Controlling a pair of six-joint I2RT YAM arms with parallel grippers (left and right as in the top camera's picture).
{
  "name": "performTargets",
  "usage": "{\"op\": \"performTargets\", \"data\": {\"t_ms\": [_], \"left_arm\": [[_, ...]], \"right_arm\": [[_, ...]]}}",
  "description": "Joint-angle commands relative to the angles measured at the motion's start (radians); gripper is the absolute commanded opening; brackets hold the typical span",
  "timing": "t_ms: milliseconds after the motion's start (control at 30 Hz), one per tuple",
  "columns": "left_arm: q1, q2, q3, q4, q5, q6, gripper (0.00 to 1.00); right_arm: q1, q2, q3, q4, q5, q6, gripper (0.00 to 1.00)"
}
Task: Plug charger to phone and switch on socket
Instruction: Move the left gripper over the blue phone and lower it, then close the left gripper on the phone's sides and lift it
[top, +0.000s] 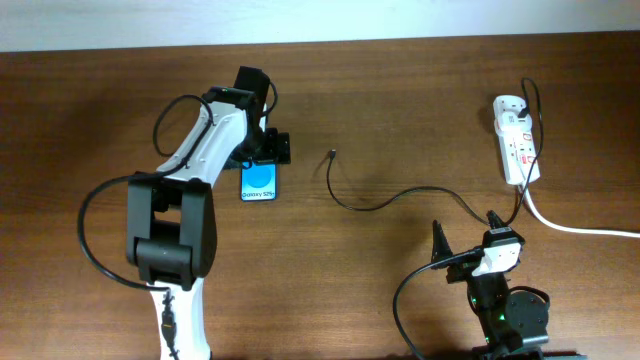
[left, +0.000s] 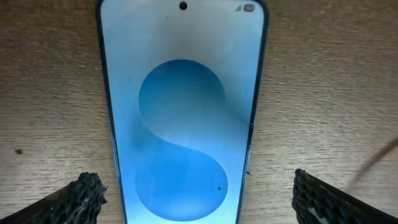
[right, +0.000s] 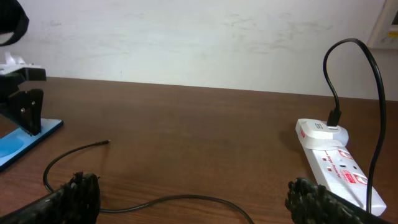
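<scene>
Overhead: charger (top: 405, 192) plug apart from phone (top: 259, 182) | left wrist: phone fills frame

I am holding my left arm (top: 205, 140) stretched far forward, wrist pointing straight down, and the left gripper (top: 262, 158) is standing wide open. My right arm (top: 508, 308) is sitting folded near its base, its right gripper (top: 465, 232) gaping open and facing out level.

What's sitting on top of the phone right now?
Nothing rests on the phone: its screen is bare in the left wrist view, with the left gripper open, a finger either side. From overhead the gripper hides the phone's far end, so that edge cannot be seen.
</scene>
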Motion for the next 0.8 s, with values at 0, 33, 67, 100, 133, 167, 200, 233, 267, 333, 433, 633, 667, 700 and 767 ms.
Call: {"op": "performTargets", "data": {"t_ms": [0,33,67,100,133,167,200,233,267,333,433,633,667,700,767], "left_arm": [[-0.003,0.016,0.011,0.003,-0.015,0.02,0.99],[-0.003,0.016,0.005,-0.002,-0.02,0.051,0.99],[-0.003,0.016,-0.003,0.001,-0.024,0.051,0.99],[-0.003,0.016,-0.011,0.01,-0.025,0.051,0.99],[-0.003,0.016,-0.019,0.022,-0.026,0.051,0.99],[-0.003,0.016,-0.024,0.024,-0.025,0.051,0.99],[-0.003,0.016,-0.044,0.04,-0.025,0.066,0.99],[-0.003,0.016,-0.058,0.054,-0.025,0.066,0.99],[-0.003,0.016,-0.076,0.077,-0.025,0.066,0.99],[-0.003,0.016,-0.093,0.107,-0.025,0.066,0.99],[-0.003,0.017,-0.105,0.129,-0.022,0.066,0.99],[-0.003,0.018,-0.105,0.144,-0.037,0.065,0.99],[-0.003,0.018,-0.105,0.151,-0.04,0.065,0.99],[-0.003,0.018,-0.105,0.155,-0.04,0.066,0.99],[-0.003,0.018,-0.105,0.175,-0.041,0.066,1.0]], "right_arm": [[0.003,-0.007,-0.005,-0.004,0.001,0.0,0.98],[0.003,-0.007,-0.005,-0.004,0.001,0.0,0.98],[0.003,-0.007,-0.005,-0.004,0.001,0.0,0.98],[0.003,-0.007,-0.005,-0.004,0.001,0.0,0.98],[0.003,-0.007,-0.005,-0.004,0.001,0.0,0.98],[0.003,-0.007,-0.005,-0.004,0.001,0.0,0.98],[0.003,-0.007,-0.005,-0.004,0.001,0.0,0.98],[0.003,-0.007,-0.005,-0.004,0.001,0.0,0.98],[0.003,-0.007,-0.005,-0.004,0.001,0.0,0.98],[0.003,-0.007,-0.005,-0.004,0.001,0.0,0.98],[0.003,-0.007,-0.005,-0.004,0.001,0.0,0.98],[0.003,-0.007,-0.005,-0.004,0.001,0.0,0.98],[0.003,-0.007,-0.005,-0.004,0.001,0.0,0.98],[0.003,-0.007,-0.005,-0.004,0.001,0.0,0.98],[0.003,-0.007,-0.005,-0.004,0.001,0.0,0.98]]}}
